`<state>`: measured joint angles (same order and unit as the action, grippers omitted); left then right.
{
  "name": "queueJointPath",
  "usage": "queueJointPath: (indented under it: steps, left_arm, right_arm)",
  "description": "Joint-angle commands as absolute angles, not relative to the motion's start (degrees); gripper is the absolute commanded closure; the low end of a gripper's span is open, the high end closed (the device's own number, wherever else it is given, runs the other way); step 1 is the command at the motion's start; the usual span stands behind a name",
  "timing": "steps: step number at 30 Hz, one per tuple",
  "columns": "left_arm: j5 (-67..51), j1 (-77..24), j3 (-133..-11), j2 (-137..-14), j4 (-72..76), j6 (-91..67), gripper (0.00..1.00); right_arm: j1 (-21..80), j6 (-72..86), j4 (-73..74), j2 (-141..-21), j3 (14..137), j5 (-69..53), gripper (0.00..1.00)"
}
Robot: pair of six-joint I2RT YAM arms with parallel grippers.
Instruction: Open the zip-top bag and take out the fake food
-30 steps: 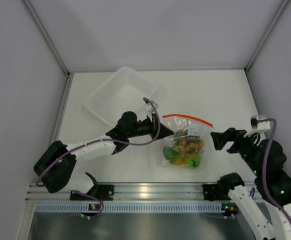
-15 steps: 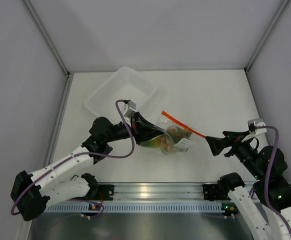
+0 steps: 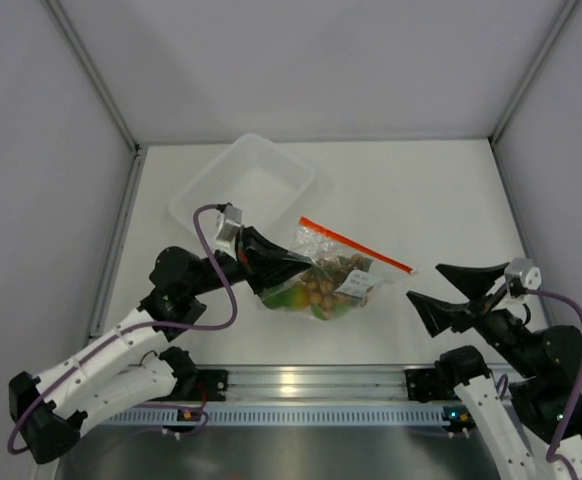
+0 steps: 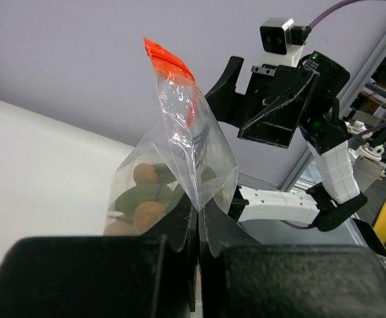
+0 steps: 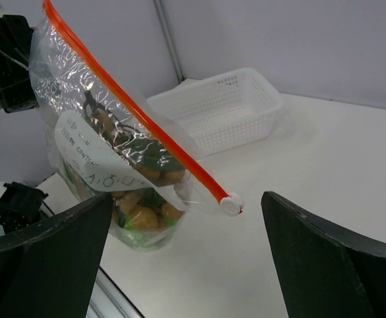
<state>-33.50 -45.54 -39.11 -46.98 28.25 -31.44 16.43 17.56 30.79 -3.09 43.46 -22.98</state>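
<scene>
The left gripper (image 4: 197, 224) is clamped tight on one edge of the small clear, crinkly zip-top bag (image 3: 323, 262), pinching a fold of the plastic low on its side. The pouch stands up out of the jaws, with the thin red-orange zip strip (image 5: 123, 99) slanting across its top. Just beyond this gripper's fingertips, packed into the bottom of the bag, sits the fake food (image 3: 319, 291): tan-brown balls with green and orange pieces showing through the film beside a white handwritten label. The strip looks sealed along its whole length, with the small white slider tab (image 5: 232, 205) at the end nearest the right arm. The right gripper (image 3: 424, 282) is spread wide and holds nothing. It faces that slider end, close to it but not touching. Behind the left gripper, further from the arms, a clear rectangular plastic tray (image 3: 291, 160) rests on the white tabletop (image 3: 431, 190). I judge the task to be at an early stage: the bag is picked up and presented, but the mouth is not yet opened and no toy piece is out. Catching the slider or strip, parting the zip and taking out all the pieces are left to do.
</scene>
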Motion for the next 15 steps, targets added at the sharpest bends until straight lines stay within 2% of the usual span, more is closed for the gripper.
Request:
queueJointPath:
  steps: [1, 5, 9, 12, 15]
  left_arm:
    - [-30.94, -45.62, -41.22, -43.78, 30.94, -32.7, 1.0]
    - [-28.48, -45.62, -40.96, -41.49, 30.94, -33.13, 1.0]
    - [-28.56, -45.62, -41.48, -40.7, 30.94, -33.57, 1.0]
    - [-29.27, -45.62, -42.1, -40.43, 30.94, -34.36, 1.0]
    - [-30.06, -45.62, -42.63, -39.99, 31.03, -35.42, 1.0]
  right_arm:
    - [15.91, 17.4, 26.11, -3.08, 42.02, -26.35, 0.05]
    - [15.91, 18.98, 21.9, -2.73, 37.63, -27.51, 0.06]
    - [15.91, 21.7, 9.79, -0.27, 31.47, -29.71, 0.07]
    - [16.0, 22.15, 6.34, -0.96, 29.54, -31.11, 0.06]
    - [16.0, 23.37, 0.54, -4.03, 26.99, -37.32, 0.11]
